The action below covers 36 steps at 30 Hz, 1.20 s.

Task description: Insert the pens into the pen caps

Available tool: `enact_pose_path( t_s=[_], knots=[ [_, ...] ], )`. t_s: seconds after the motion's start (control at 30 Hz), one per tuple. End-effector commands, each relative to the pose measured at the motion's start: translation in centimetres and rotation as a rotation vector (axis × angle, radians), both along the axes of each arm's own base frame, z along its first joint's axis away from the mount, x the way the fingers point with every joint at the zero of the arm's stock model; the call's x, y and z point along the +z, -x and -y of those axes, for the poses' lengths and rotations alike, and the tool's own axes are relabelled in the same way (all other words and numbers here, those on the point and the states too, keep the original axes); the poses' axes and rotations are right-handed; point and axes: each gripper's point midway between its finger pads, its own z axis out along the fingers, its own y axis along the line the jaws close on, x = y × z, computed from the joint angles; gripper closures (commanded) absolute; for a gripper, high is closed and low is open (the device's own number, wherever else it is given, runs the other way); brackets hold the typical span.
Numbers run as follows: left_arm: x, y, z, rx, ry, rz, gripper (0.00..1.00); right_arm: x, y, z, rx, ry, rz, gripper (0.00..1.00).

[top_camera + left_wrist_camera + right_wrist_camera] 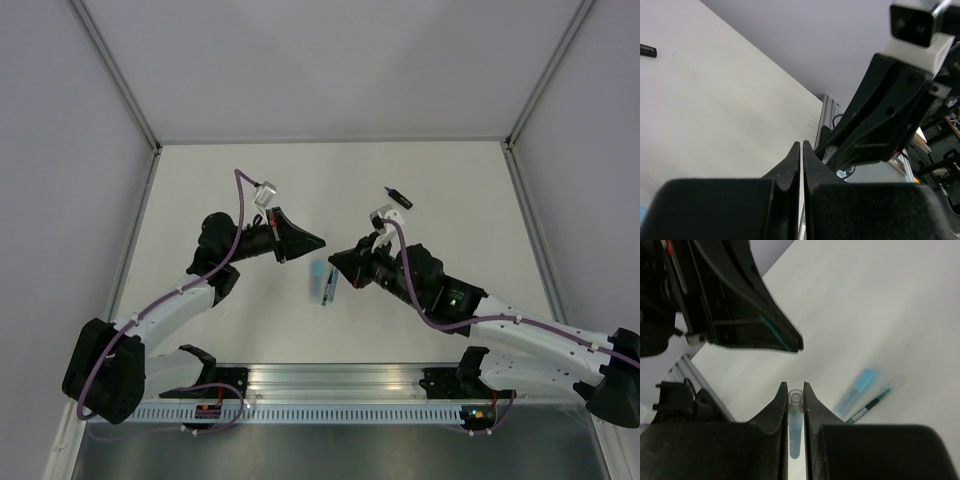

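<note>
Since the right tool [795, 388] grips a blue pen [794, 432] upright near the left tool [801, 145], I'd guess it's lined up for capping; left one's pinched shut, looks empty.

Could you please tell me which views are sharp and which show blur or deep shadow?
Top external view: evenly lit and sharp, with only faint shadows. Right wrist view: the pale-blue highlighter and thin dark pen look smeared. Left wrist view: the left gripper is a dark silhouette.
</note>
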Motion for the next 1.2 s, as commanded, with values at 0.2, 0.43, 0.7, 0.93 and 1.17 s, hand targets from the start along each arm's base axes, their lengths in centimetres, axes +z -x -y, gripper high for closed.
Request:
enact_pose_path(
  t_s=[0.2, 0.43, 0.7, 0.93, 1.17],
  knots=[
    [-3.8, -2.0, -1.1, 0.153, -0.120, -0.073, 0.98, 5.9, -6.7, 3.7, -0.312, 0.141, 0.020, 1.00],
    [-7.5, -5.9, -4.9, 0.443, -0.321, -0.160, 0.97, -5.5, -8.5, 5.7, -0.330, 0.225, -0.286, 1.00],
    [-10.3, -7.3, -8.5, 0.640, -0.409, -0.147, 0.75, -14.3, -9.6, 4.9, -0.375, 0.257, -0.519, 1.00],
    [-10.7, -7.0, -10.2, 0.725, -0.404, -0.116, 0.72, -19.7, -9.7, 3.2, -0.368, 0.244, -0.663, 1.00],
    [-10.2, -6.8, -10.5, 0.735, -0.389, -0.101, 0.57, -20.5, -10.3, 2.0, -0.351, 0.215, -0.676, 0.66]
  ],
)
